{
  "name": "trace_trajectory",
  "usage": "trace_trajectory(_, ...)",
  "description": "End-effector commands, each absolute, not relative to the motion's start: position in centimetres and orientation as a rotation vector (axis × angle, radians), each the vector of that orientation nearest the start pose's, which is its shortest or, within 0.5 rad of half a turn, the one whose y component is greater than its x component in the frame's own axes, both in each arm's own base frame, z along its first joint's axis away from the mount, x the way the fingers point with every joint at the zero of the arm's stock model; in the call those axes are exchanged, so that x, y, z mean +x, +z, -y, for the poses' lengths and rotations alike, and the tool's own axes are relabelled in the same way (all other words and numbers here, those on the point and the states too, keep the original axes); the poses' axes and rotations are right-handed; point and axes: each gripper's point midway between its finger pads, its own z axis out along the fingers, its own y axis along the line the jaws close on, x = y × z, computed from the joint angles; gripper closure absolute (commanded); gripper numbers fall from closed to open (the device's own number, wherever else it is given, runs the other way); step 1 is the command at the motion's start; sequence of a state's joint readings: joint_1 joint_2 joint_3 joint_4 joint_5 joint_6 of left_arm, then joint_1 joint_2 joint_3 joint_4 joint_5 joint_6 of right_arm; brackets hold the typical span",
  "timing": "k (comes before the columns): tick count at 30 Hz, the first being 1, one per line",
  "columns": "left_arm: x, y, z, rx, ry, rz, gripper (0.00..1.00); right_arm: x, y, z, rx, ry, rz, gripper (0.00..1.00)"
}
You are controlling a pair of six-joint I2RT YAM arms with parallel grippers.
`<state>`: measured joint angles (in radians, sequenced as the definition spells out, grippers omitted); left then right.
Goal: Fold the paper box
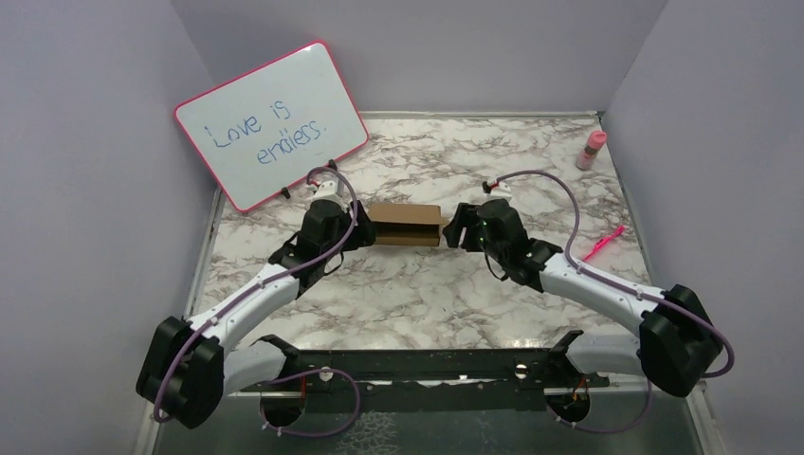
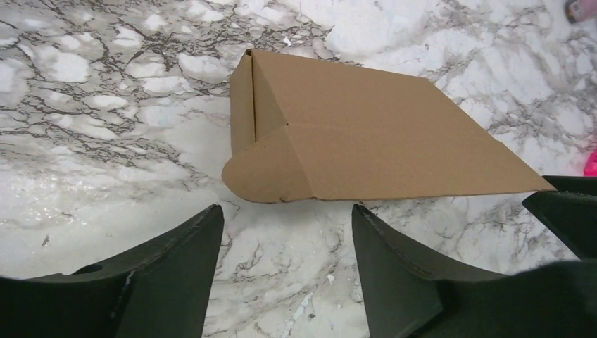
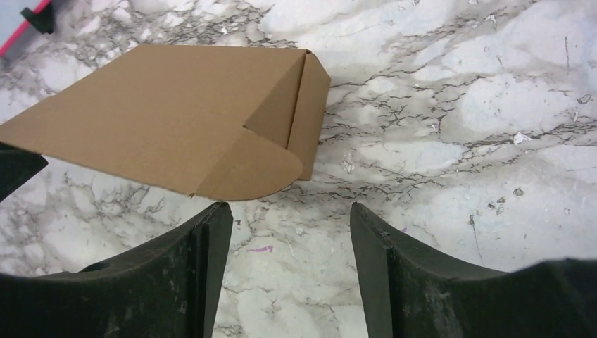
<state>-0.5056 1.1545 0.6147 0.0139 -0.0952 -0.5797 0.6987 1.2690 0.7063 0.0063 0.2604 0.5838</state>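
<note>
Two grippers, both with jaws apart and holding nothing, I see only bare marble between the fingers in each wrist view. Box (image 1: pixel 406 226) sits on the table (image 1: pixel 417 303) at centre of the top view, slightly above the middle, long side running left-right. Left gripper (image 1: pixel 358 226) is at its left end, right gripper (image 1: pixel 453 227) at its right end, each just beside the cardboard; from above I can't tell if either touches. Wrist views settle it: the box lies just past the fingertips in the upper half of both frames, clear of the fingers. Each shows a flat brown panel sloping away, one folded-up end wall and a rounded tab sticking out toward the camera. Whiteboard (image 1: pixel 270 123) with blue handwriting leans in the upper left, pink bottle (image 1: pixel 593 150) upper right, pink pen (image 1: pixel 604 244) at the right edge of the table.
</note>
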Motion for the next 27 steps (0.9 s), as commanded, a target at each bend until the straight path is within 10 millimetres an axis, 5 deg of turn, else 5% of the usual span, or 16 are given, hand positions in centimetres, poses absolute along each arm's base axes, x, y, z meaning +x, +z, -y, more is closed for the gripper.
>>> trace_trajectory(1, 29.4, 15.6, 17.3, -0.092, -0.601, -2.049, 0.29, 29.2, 15.3, -22.6, -0.060, 0.568, -2.058, 0.30)
trace_trajectory(7, 29.3, 19.3, 15.6, -0.062, -0.521, -1.977, 0.19, 29.4, 18.6, -23.1, -0.122, 0.615, -1.943, 0.23)
trace_trajectory(13, 33.3, 20.9, 13.9, -0.106, -0.454, -1.975, 0.18, 32.5, 19.7, -23.5, -0.153, 0.489, -1.956, 0.20)
trace_trajectory(19, 36.5, 19.4, 15.2, -0.094, -0.610, -2.061, 0.24, 34.3, 18.2, -23.9, -0.158, 0.456, -2.034, 0.20)
trace_trajectory(27, 35.8, 14.6, 17.4, -0.091, -0.753, -2.164, 0.31, 34.3, 13.8, -24.3, -0.191, 0.450, -2.136, 0.21)
